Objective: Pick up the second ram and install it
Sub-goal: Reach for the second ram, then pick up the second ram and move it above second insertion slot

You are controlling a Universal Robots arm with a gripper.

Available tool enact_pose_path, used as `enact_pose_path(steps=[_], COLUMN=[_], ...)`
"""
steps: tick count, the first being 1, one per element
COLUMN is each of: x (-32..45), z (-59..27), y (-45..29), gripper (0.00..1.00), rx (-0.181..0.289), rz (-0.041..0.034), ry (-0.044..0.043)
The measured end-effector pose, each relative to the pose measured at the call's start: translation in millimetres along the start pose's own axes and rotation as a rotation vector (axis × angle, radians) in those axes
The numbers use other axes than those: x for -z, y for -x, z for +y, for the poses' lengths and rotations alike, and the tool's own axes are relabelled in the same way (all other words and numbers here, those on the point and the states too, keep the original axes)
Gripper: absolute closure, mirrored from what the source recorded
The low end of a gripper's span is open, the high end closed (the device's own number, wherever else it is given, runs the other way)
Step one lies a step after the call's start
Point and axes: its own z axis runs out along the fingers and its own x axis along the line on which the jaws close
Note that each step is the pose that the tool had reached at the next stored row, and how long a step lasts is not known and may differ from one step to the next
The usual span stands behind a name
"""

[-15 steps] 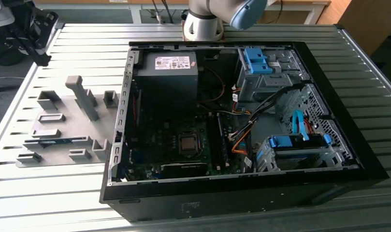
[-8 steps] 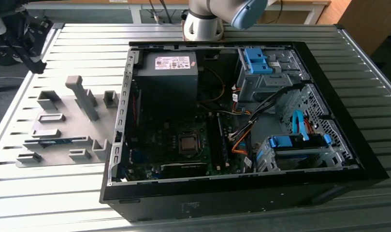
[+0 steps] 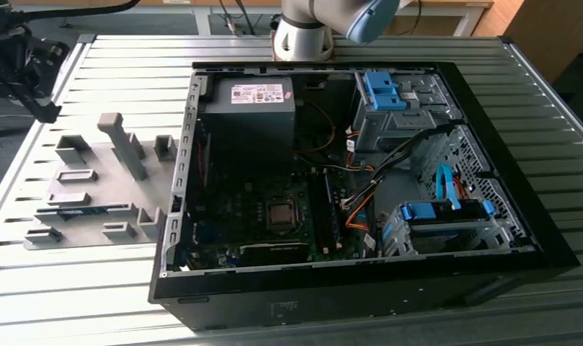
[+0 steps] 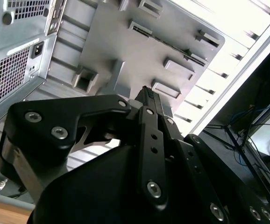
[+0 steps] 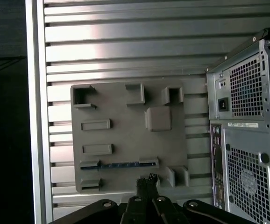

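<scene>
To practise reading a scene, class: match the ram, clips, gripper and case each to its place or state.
1 ram
2 clips
3 gripper
4 case

a blue, inside the case
b open, on the table
c on the grey fixture
d in the air, empty

Pairs: 1c, 2a, 3d, 4b.

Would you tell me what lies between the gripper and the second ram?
In the first wrist view, just bare grey fixture plate separates the gripper from the second ram.
</scene>
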Motion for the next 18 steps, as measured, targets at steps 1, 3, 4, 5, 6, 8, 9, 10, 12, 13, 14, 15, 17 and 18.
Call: enact_pose_path(steps=[1,3,4,5,6,8,9,10,12,13,14,15,17,18], x=[-0.6,-2.0,-2.7,-3.4,-4.0,-4.9,-5.1,-5.2,-5.3,-5.3,-5.3,-5.3,-5.3,-5.3], z=[-1.5,-3.7,-4.8,-5.8,-6.7,-8.1,-8.4,-8.5,-8.5,-8.6,-8.6,-8.6,-8.6,-8.6], y=[-0.7,-1.9,-2.3,-2.7,-3.2,-4.9,-5.8,-6.3,-6.6,-7.1,-7.5,-7.6,-7.6,-7.6], gripper=[0.89,0.89,0.89,0.89,0.89,0.89,0.89,0.89,0.89,0.89,0.89,0.89,0.89,0.89], rx=[0.000,0.000,-0.001,-0.001,-0.001,-0.001,-0.001,-0.001,-0.001,-0.001,-0.001,-0.001,-0.001,-0.001], rz=[0.0019,0.0114,0.0183,0.0245,0.0282,0.0294,0.0295,0.0295,0.0295,0.0295,0.0295,0.0295,0.0295,0.0295], ry=[-0.0010,-0.0017,-0.0022,-0.0029,-0.0033,-0.0036,-0.0035,-0.0036,-0.0035,-0.0035,-0.0035,-0.0035,-0.0035,-0.0035])
